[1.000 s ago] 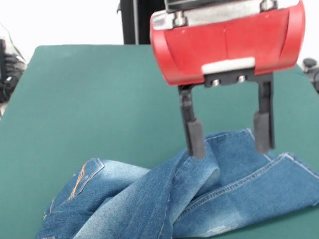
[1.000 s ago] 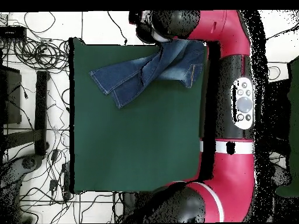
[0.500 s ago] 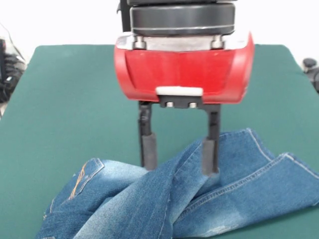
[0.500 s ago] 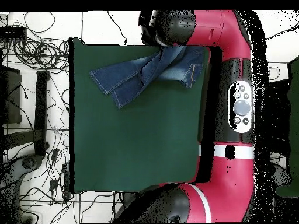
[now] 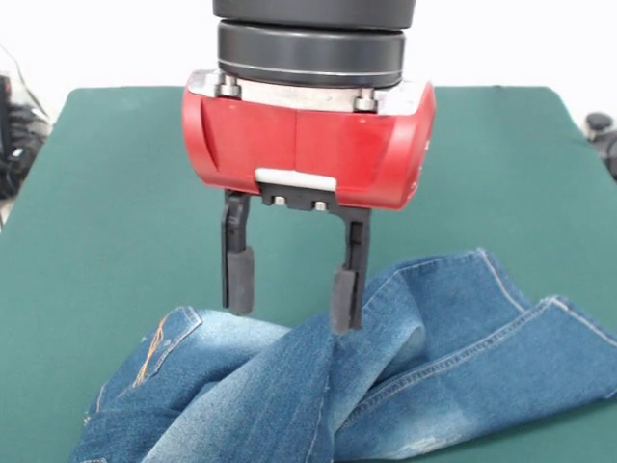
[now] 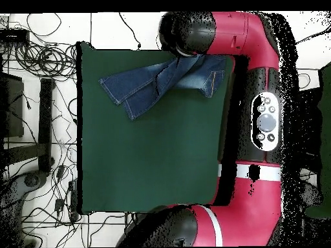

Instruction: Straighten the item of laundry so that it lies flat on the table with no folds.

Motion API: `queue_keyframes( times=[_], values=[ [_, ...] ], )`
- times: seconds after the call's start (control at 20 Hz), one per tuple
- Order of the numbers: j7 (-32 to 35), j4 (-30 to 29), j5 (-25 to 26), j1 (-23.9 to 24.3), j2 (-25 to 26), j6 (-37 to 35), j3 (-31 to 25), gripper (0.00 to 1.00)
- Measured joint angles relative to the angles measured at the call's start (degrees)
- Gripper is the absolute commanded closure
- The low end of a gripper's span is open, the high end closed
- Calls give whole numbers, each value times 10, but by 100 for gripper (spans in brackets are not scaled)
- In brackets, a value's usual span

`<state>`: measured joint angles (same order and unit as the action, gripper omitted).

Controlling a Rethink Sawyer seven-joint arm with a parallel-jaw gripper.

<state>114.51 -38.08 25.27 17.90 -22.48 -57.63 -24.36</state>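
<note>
Overhead view shows the green table (image 6: pixel 149 155) filling the middle, with the red and black arm (image 6: pixel 258 129) running up its right side and bending over the top edge. The jeans (image 6: pixel 161 81) lie near that top edge, toward the right half, their two legs pointing left and slightly down while the waist end sits beside the arm. From this angle the arm's rounded end covers the claw, so its fingers cannot be made out there.

From the front, the same table (image 5: pixel 125 193) stretches away behind the jeans (image 5: pixel 386 386), which sit at the near edge in a rumpled heap, one leg folded across the other and a raised ridge of denim running up the middle. A back pocket with orange stitching (image 5: pixel 154 352) shows at the lower left.

The claw (image 5: pixel 292 282) hangs below its red housing, fingers spread wide apart with nothing gripped between them. In this view, one finger (image 5: pixel 345 297) overlaps the top of the denim ridge; the other (image 5: pixel 238 280) ends just above the faded cloth beside the pocket.
</note>
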Motion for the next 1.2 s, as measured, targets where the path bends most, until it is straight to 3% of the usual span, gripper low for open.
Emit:
queue_keyframes(
  times=[1.2],
  values=[
    [53, -8, -94, -29, 18, 32, 74, 0]
  ],
)
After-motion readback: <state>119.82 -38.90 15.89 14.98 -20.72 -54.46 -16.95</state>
